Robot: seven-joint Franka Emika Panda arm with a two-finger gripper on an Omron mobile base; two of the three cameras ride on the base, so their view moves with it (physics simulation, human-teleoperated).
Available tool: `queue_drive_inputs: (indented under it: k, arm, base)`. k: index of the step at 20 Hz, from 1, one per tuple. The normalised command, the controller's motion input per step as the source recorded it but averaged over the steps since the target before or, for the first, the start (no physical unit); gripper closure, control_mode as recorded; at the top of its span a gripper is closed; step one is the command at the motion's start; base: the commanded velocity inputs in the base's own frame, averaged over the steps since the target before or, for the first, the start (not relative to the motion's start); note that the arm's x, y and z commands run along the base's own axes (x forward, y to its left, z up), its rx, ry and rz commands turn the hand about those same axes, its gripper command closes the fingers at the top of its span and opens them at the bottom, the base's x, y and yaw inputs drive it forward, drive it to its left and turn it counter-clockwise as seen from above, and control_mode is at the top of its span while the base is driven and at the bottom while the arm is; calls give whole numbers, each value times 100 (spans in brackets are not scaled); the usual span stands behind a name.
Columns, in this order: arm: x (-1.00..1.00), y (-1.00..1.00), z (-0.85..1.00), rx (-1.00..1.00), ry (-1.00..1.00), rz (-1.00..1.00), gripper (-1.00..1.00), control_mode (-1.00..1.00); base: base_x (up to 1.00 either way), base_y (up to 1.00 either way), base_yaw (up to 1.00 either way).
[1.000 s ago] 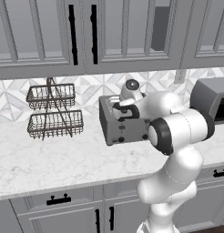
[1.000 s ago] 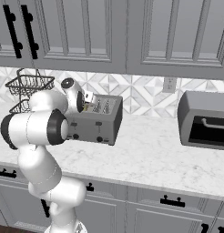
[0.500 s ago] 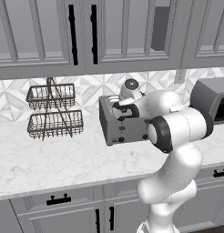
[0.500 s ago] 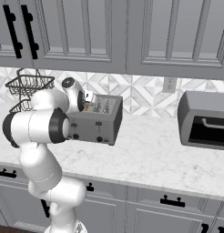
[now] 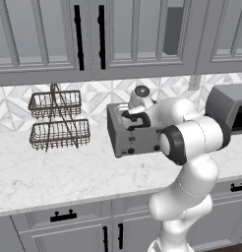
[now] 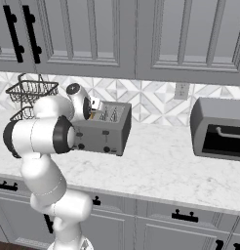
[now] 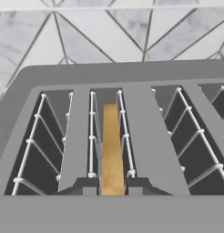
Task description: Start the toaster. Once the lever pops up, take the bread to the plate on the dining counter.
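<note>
**Gripper narrowed on bread in toaster slot**

Since the earlier frames: gripper [image 7: 112, 186] fingers drawn in from wide to close together; arm posture over the toaster nearly unchanged.

- Toaster [image 5: 135, 140]: grey, boxy, four-slot; on marble worktop [image 5: 54, 172] against patterned tile wall; two dark knobs on front.
- Bread [image 7: 111, 150]: thin orange-brown slice, upright in second slot from left in hand view, between wire guides.
- Gripper: above toaster top, fingertips [image 7: 85, 185] just either side of slice's near edge; contact cannot be told.
- Wire basket rack [image 5: 58, 120]: two tiers, left of toaster, well apart.
- Grey oven box [image 6: 218, 129]: right end of worktop.
</note>
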Motion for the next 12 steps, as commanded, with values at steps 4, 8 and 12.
queue_drive_inputs:
  k: [4,8,12]
  arm:
    - [-2,0,0,0,-2,0,100,-100]
    - [-11,0,0,0,-11,0,100,-100]
    - [-17,0,3,0,-15,0,100,-100]
  base:
    - [0,0,0]
    - [0,0,0]
    - [0,0,0]
